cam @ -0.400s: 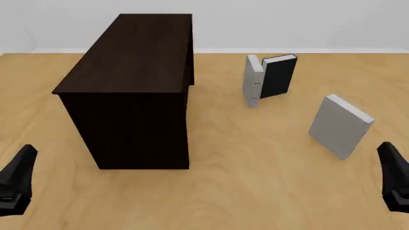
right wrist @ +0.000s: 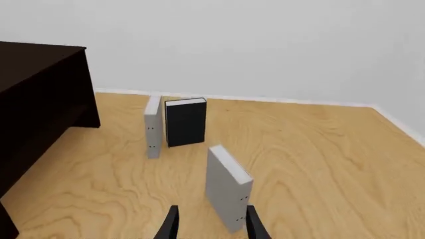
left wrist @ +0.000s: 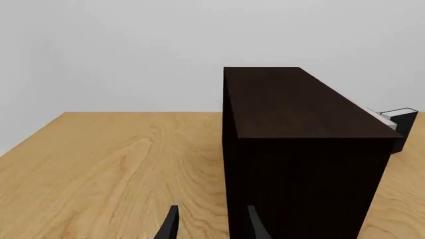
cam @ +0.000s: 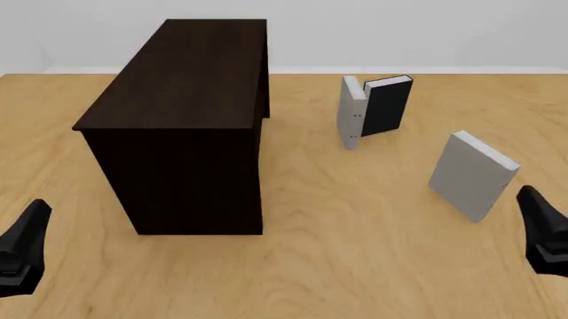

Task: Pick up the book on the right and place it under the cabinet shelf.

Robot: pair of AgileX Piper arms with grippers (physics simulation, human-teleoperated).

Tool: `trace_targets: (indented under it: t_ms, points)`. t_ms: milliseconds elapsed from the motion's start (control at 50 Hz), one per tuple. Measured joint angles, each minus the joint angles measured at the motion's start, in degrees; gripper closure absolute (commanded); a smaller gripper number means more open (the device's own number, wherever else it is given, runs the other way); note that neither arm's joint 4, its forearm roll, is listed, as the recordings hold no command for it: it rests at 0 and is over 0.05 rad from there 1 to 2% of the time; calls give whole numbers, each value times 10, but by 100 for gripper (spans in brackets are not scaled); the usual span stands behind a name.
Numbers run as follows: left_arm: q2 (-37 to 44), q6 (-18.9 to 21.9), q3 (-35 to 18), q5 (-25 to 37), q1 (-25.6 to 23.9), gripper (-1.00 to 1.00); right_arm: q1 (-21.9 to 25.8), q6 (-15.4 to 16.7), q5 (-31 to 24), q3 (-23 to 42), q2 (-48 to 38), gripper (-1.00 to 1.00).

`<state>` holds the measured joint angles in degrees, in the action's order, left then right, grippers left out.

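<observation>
While both my arms sat low at the bottom corners of the front frame, the book (cam: 470,174) stood on edge at right of centre, tilted, its broad grey cover facing left and toward me. It touched nothing but the table (cam: 355,232). My right gripper (cam: 543,229) hung at the lower right edge, just below and right of the book, apart from it. In the right wrist view its fingers (right wrist: 251,224) showed parted, nothing between them, the book (right wrist: 226,186) just ahead with small dark dots down its near edge.

My left gripper (cam: 22,249) hung at lower left, well apart from the cabinet (cam: 182,119). Its fingers (left wrist: 169,226) also stood parted and empty, the cabinet's (left wrist: 299,149) dark end wall filling the right half of the frame.

The cabinet occupied the upper left and centre of the front frame, top overhanging. At upper right of centre, a grey slab (cam: 352,113) stood upright just left of a black book (cam: 388,105); whether they touched, I could not tell.
</observation>
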<state>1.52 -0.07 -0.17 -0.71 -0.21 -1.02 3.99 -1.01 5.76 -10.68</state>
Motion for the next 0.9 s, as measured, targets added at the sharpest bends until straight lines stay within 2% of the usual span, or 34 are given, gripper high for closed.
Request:
trace_targets:
  t_ms: [580,900]
  points:
    - [1,-1,0,1,1,-100,-19,84,-204,251,-162,-100]
    - [3,-1,0,-1,1,-100,-39,128,-259,343,-287,-100]
